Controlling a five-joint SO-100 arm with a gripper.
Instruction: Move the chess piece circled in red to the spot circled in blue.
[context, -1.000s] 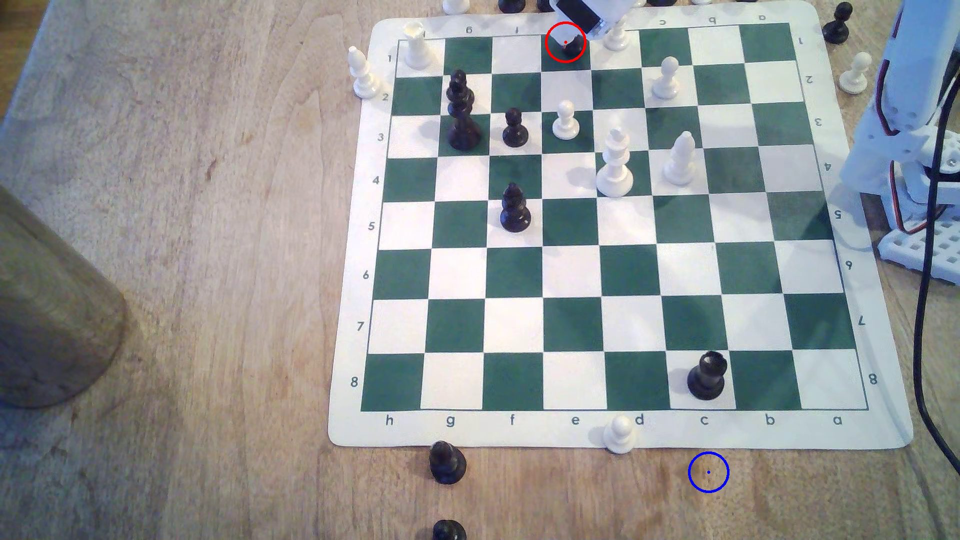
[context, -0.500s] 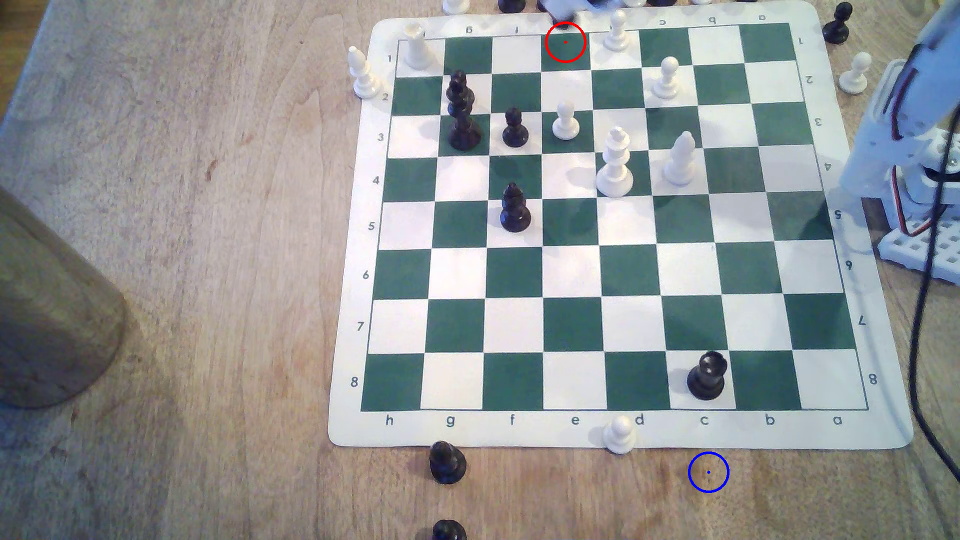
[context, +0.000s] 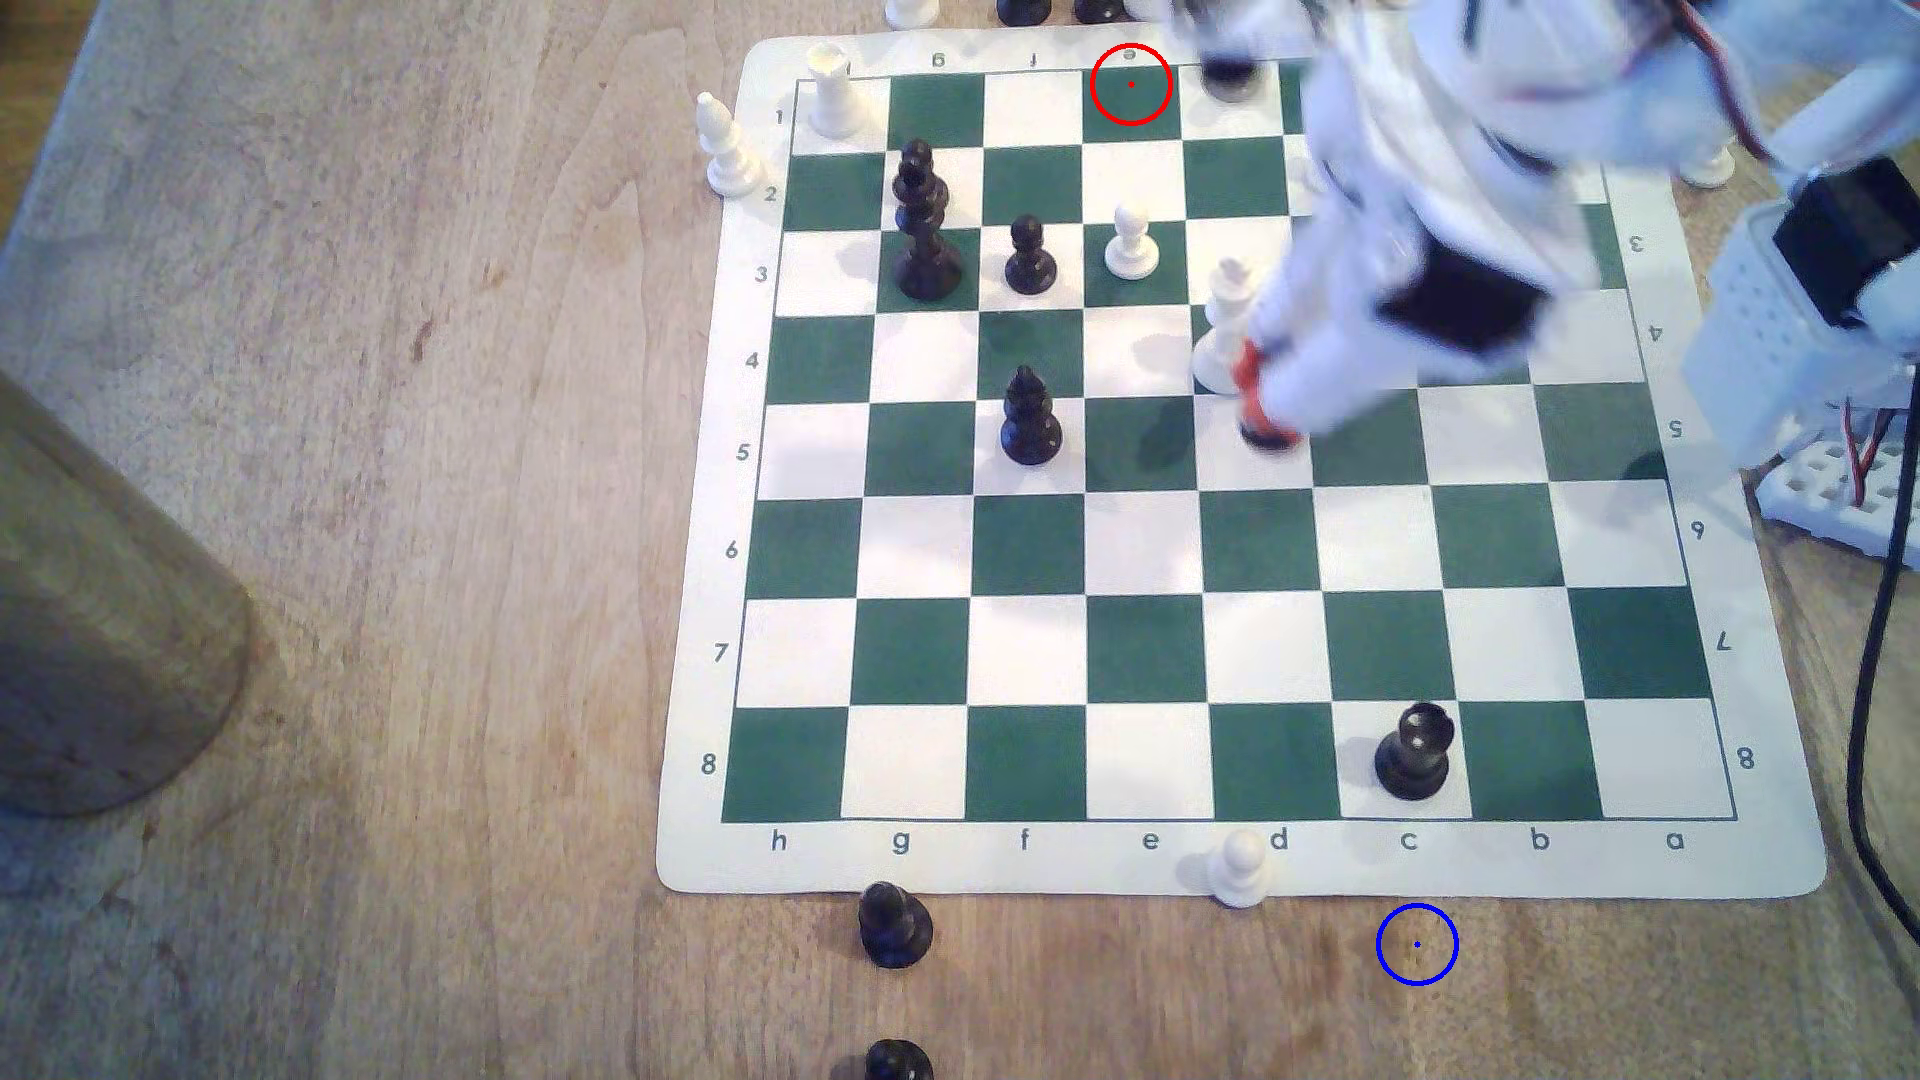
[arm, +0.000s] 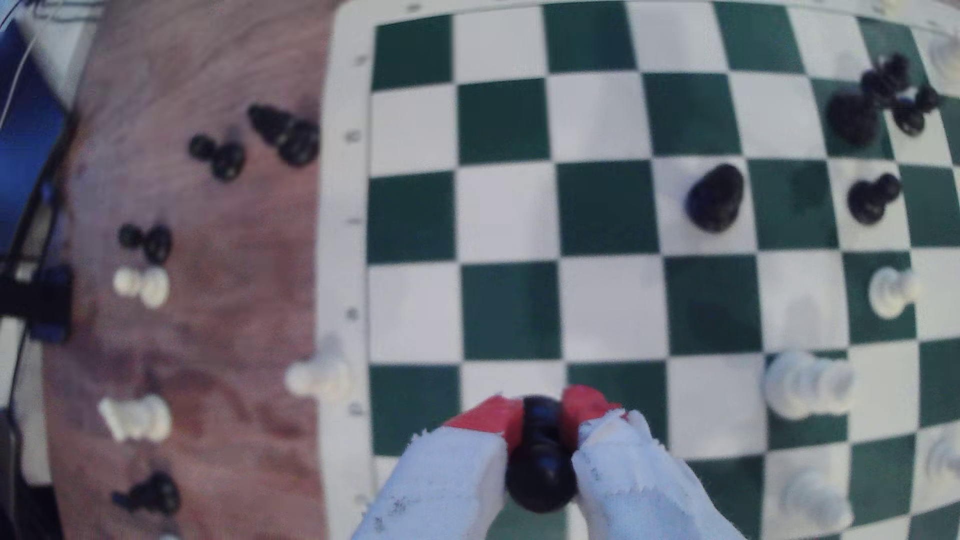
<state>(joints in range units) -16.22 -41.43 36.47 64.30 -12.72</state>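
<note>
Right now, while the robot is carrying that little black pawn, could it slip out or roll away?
The black pawn looks glossy, so probably a bit slippery; the red-tipped fingers pinch it from both sides, which should help. Its round head and round base suggest it would roll if dropped on its side. It seems small and probably light.

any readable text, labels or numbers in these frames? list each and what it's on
"h g f e d c b a": file letters on the chess mat's near border, exterior view.
"1 2 3 4 5 6 7 8": rank numbers on its left border.
"3 4 5 6 7 8": upside down on its right border; the rest is behind the arm.
Far-border letters: upside down, partly hidden by the arm.
Wrist view border marks: too blurred to read.
</note>
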